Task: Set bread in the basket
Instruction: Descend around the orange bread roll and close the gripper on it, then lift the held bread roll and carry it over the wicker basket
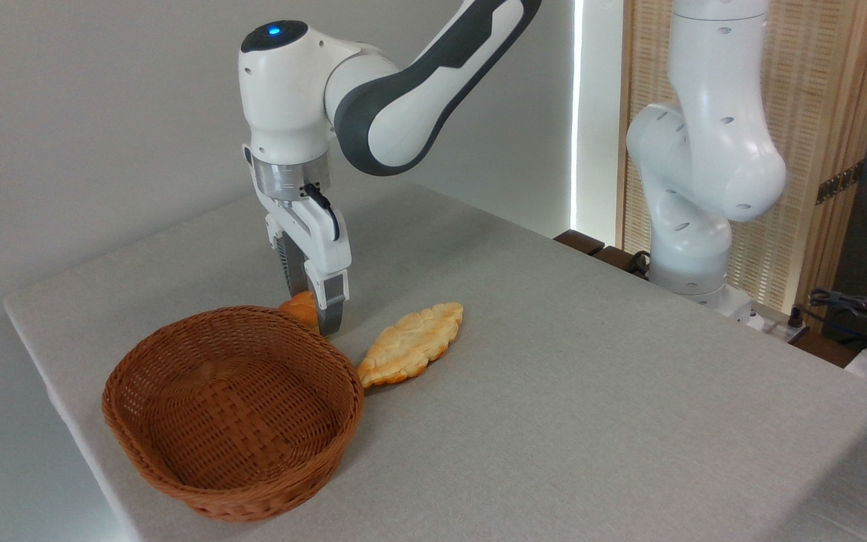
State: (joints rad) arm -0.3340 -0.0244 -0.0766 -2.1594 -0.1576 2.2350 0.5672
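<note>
Orange-golden bread [301,307] sits behind the wicker basket [232,410], straddled by the tool's [314,310] parted fingers

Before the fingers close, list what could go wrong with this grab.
1. The bread sits right against the basket rim, so the gripper may catch the wicker and shove the basket.
2. Only part of the bread shows between the fingers; an off-centre pinch could let it slip.
3. The leaf-shaped pastry lies close by and might get nudged.
</note>
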